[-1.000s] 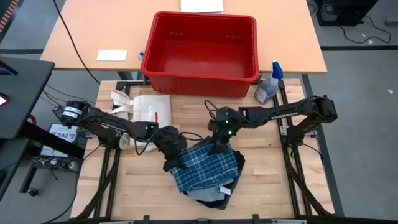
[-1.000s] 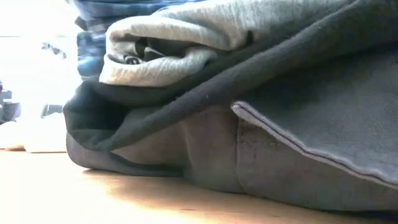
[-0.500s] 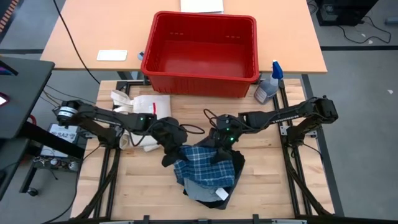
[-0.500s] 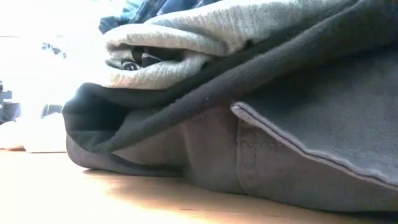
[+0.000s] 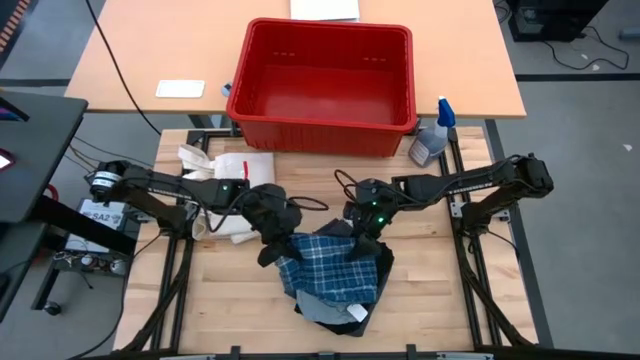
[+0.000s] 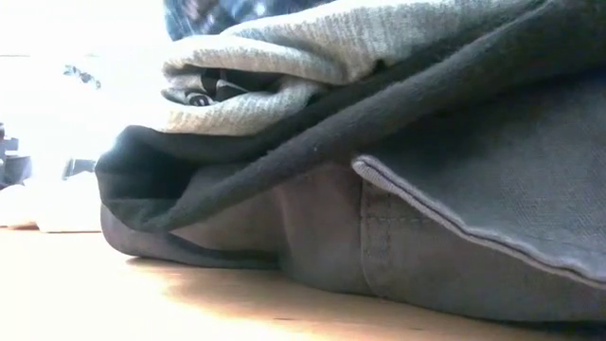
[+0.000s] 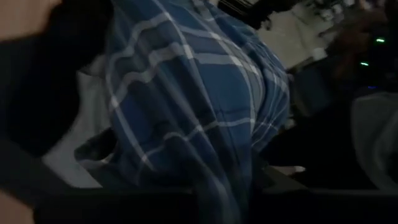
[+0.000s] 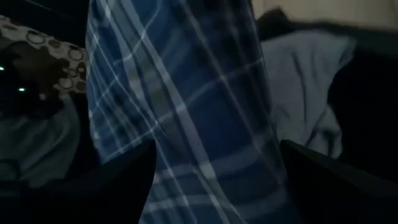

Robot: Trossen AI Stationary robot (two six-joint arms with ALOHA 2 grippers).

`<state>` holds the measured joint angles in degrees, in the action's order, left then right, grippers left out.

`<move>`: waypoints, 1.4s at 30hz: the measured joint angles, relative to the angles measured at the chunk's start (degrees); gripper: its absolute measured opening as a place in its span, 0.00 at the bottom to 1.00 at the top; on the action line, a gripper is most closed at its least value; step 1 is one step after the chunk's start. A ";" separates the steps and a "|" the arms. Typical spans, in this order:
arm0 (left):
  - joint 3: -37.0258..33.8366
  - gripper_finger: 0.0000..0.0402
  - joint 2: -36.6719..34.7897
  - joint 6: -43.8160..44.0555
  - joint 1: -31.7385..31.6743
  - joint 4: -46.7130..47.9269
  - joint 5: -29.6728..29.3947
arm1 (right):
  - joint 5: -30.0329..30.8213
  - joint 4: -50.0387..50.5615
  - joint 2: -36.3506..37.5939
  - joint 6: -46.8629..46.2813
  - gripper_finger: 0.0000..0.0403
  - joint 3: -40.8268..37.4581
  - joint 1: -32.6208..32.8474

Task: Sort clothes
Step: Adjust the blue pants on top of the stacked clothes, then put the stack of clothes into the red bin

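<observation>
Clothes lie heaped near the middle of the worktop's front half, the blue-and-white plaid piece (image 5: 332, 272) uppermost, over the dark charcoal-grey shorts (image 5: 335, 312) that stick out toward the front edge and a black piece (image 5: 384, 262) at the heap's right side. Toward the left rear of the worktop rests a cream-white tote bag (image 5: 232, 176), well apart from the heap. Next, the left gripper (image 5: 271, 251) sits at the plaid piece's left edge, its fingers pinched together on a fold of that cloth; the left wrist view shows plaid fabric bunched directly ahead of the fingers. Compared with a second ago, this gripper has risen, and the plaid piece has gathered from a wide, flat spread into a narrower bundle, its left corner raised off the pile. To the right, the right gripper (image 5: 361, 247) rests at the heap's rear right, its jaws spread wide with plaid cloth running between them in the right wrist view; no hold is evident. It has shifted slightly rightward over the same interval. Beyond the worktop's rear edge stands a red bin (image 5: 322, 128), and a spray bottle (image 5: 432, 139) stands on the worktop's rear right corner. Judged from this arrangement, separation of the top garment is under way, and nothing has yet reached the bin.
</observation>
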<state>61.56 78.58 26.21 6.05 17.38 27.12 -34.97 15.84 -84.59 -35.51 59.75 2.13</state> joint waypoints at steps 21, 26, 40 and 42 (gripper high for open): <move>-0.04 0.12 17.68 9.68 1.05 -4.70 7.05 | 1.87 21.91 0.80 -6.94 0.86 -0.02 7.18; -0.02 0.29 15.64 9.74 1.29 -5.76 7.04 | 8.06 22.06 2.94 -8.17 0.86 -0.02 8.51; 0.07 0.73 8.59 7.62 -4.52 -0.94 5.40 | 16.36 29.72 6.40 -11.01 0.86 0.21 11.55; 0.13 0.73 6.89 5.25 -5.29 1.69 3.20 | 18.07 30.35 7.93 -12.60 0.86 0.22 12.42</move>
<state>61.69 85.47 31.47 0.75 19.07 30.32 -16.90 46.19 -76.66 -48.11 59.96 14.55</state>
